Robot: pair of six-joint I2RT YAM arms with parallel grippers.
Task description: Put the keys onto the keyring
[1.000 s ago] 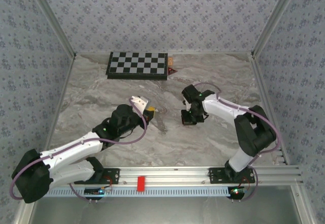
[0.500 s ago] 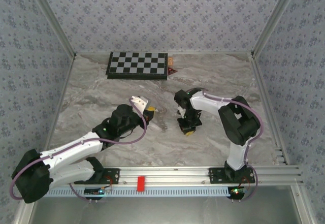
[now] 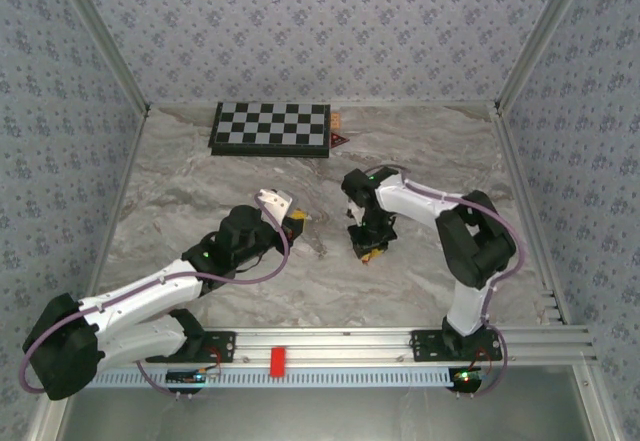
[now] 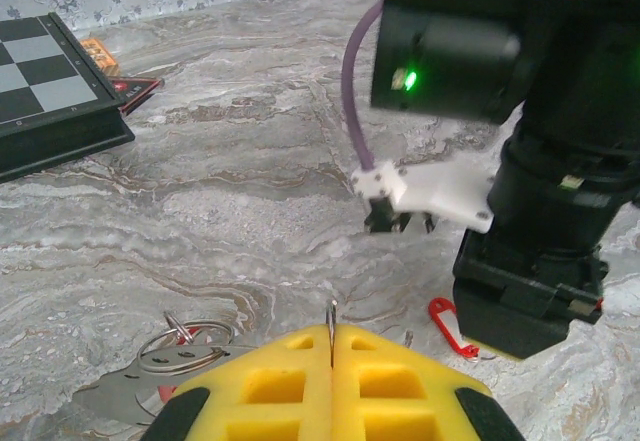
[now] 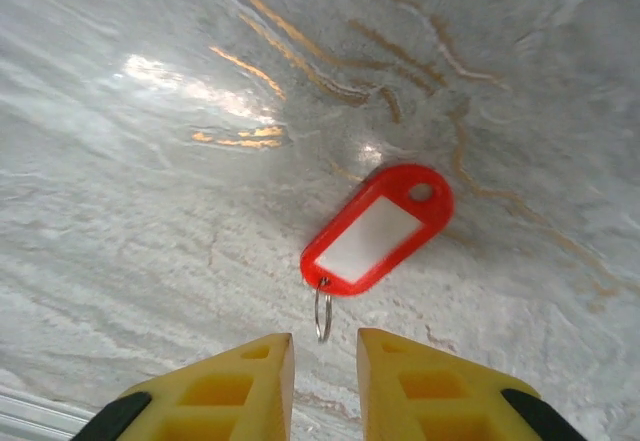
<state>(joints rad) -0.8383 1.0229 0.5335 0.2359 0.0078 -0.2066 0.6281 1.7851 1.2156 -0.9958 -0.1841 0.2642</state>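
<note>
Right gripper: yellow fingers parted narrowly, nothing gripped. Red oval plastic key tag with white label is laid flat on the grey-veined marble table just beyond, its small wire ring at the gap. Left gripper: fingers closed, thin silvery metal sliver pinched between. Silvery wire keyring is seen hanging in the air, just left of them.

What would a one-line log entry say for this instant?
left gripper: shut, pinching thin metal sliver | right gripper: slightly open above red key tag | red key tag: flat on table, not held
</note>
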